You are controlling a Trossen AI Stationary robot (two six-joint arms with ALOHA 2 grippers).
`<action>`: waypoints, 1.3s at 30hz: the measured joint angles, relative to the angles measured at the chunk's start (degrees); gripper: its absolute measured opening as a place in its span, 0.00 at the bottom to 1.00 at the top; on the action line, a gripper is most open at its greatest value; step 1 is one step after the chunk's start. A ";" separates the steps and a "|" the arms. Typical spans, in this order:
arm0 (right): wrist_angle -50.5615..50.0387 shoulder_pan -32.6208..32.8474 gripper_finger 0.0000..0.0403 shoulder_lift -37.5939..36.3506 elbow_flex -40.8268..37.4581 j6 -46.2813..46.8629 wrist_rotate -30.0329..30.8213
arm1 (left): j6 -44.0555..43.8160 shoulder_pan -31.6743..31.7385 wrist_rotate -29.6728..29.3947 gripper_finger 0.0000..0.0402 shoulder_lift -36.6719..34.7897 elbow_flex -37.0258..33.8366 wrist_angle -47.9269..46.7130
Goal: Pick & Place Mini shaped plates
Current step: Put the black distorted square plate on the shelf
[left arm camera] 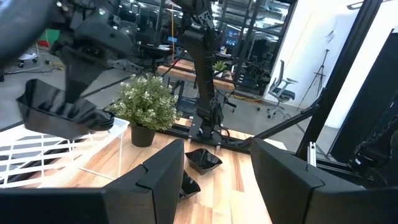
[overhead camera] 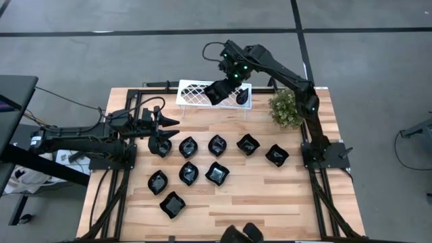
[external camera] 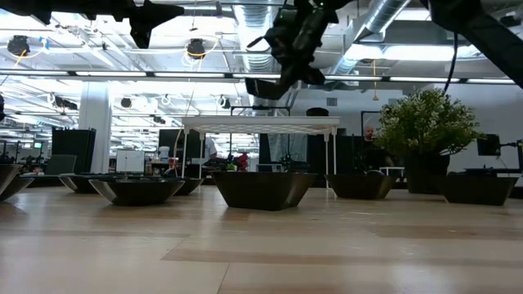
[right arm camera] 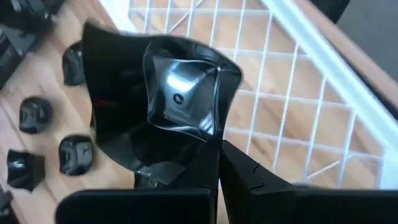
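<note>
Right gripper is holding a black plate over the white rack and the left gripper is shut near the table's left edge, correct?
Not quite: the left gripper is open, as the left wrist view shows. The right gripper does hold a black plate over the white rack.

White lattice rack (overhead camera: 196, 94) beside green plant (overhead camera: 286, 109).

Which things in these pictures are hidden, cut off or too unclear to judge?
- High view: the rack is partly covered by the right end effector and its plate; whether another plate already lies there is unclear.
- Low view: near plates hide those behind; no count possible.
- Left wrist view: the open left end effector blocks the table below.
- Right wrist view: the held plate is blurred; its outline is unclear.
</note>
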 joint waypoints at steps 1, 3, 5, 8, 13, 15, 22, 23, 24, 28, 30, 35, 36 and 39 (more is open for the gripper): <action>1.01 0.05 0.00 0.15 0.10 -0.08 -0.04 | 0.00 0.01 0.02 0.47 -0.01 0.00 -0.02; 0.49 -0.05 0.00 0.21 0.11 -0.23 -0.05 | 0.00 0.01 0.02 0.47 -0.01 0.00 0.00; 0.72 -0.12 0.00 0.27 0.11 -1.50 -0.05 | 0.00 0.01 0.00 0.47 0.00 0.00 -0.02; 0.81 0.30 0.00 0.61 0.11 -2.81 1.48 | 0.00 0.01 0.01 0.47 -0.01 0.00 0.00; 0.93 0.54 0.00 1.89 -0.03 -4.83 3.47 | 0.00 0.01 0.00 0.47 0.00 0.00 0.00; 1.96 0.89 0.00 2.61 0.12 -5.49 4.12 | 0.00 0.01 0.01 0.47 0.00 0.00 0.01; 1.15 0.70 0.00 4.23 -0.07 -6.39 4.17 | -0.01 -0.01 0.02 0.47 -0.02 0.00 0.01; 1.40 0.70 0.00 4.23 -0.04 -6.78 4.17 | 0.00 -0.01 0.01 0.47 0.00 0.00 0.00; 1.76 0.70 0.00 4.23 -0.04 -6.91 4.21 | -0.01 -0.01 0.01 0.47 -0.01 0.00 0.01; 2.04 0.44 0.00 4.12 -0.02 -6.95 4.23 | -0.01 -0.01 0.01 0.47 -0.01 0.00 0.02; 2.03 0.37 0.00 4.12 0.00 -7.00 4.29 | 0.00 -0.01 0.00 0.47 0.00 0.00 0.00; 2.67 0.59 0.00 4.16 0.00 -8.92 4.33 | 0.00 -0.01 0.00 0.47 -0.01 0.00 0.02; 3.17 0.59 0.00 4.16 0.00 -8.96 4.32 | 0.00 -0.01 0.00 0.47 0.00 0.00 0.01; 3.90 0.55 0.01 4.16 0.00 -8.96 4.31 | 0.00 -0.01 0.00 0.47 0.00 0.00 0.02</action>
